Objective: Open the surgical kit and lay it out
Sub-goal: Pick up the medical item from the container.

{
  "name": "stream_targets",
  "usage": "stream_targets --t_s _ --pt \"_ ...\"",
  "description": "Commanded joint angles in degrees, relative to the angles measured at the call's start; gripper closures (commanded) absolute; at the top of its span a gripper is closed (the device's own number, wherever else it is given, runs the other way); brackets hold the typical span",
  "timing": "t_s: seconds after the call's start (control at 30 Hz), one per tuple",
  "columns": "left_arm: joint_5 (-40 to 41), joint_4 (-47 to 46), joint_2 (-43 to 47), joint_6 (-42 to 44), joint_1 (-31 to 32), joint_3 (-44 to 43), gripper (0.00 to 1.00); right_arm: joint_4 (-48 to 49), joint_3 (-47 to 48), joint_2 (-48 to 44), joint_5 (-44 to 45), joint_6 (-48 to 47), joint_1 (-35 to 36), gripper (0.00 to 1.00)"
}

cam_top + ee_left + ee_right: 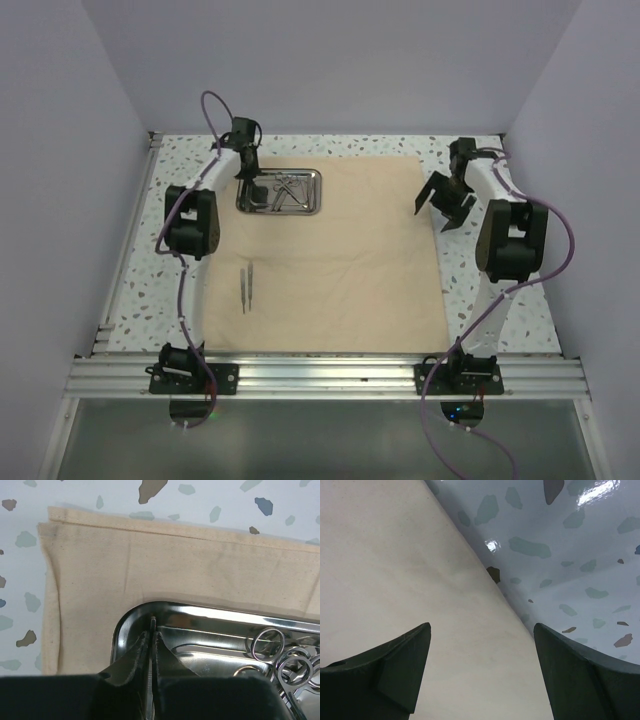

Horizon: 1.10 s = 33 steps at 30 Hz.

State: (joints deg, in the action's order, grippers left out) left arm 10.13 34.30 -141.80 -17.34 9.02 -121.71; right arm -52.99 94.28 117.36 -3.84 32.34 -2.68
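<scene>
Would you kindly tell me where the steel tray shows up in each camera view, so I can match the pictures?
Top external: the steel tray sits upper left of centre, on the far left part of the beige cloth.
Left wrist: the tray fills the lower right; the left end effector pinches a thin instrument at its rounded corner.
Right wrist: not in it.
Shared landmark: the beige cloth, seen in all three views.

Top cam high, looks down on whole beige cloth [340, 260], L wrist close at its far-left corner, R wrist close at right edge
</scene>
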Motion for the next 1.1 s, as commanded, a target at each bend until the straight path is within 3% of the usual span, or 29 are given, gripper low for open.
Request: stream_targets --t_s 0.0,0.03,0.27,0.53,0.87,1.07 --pt "-0.4 4.4 -1.4 -0.1 -0.6 3.5 0.96 -1.4 2.8 0.6 -0.8 0.3 0.0 0.13" --pt "-0.5 4.4 -1.4 -0.2 -0.6 3.9 0.99 -1.5 3.0 0.8 -0.5 0.2 0.0 0.13" --pt "-2.6 2.9 -1.7 0.4 -0.6 3.7 1.0 -1.9 3.9 1.6 -1.0 -0.1 0.0 0.13" --pt "-6.5 3.1 1.4 0.4 -0.8 -7.1 1.0 -0.8 2.5 1.1 -2.0 0.0 -0.1 0.13" --pt "-8.0 2.0 9.3 -0.8 -0.9 -3.6 1.0 0.0 0.1 -1.3 -2.5 -0.1 0.0 0.13" --pt "-8.7 3.0 17.6 -2.9 -0.9 5.0 1.0 0.7 -1.6 -3.0 -2.9 0.0 0.0 0.13"
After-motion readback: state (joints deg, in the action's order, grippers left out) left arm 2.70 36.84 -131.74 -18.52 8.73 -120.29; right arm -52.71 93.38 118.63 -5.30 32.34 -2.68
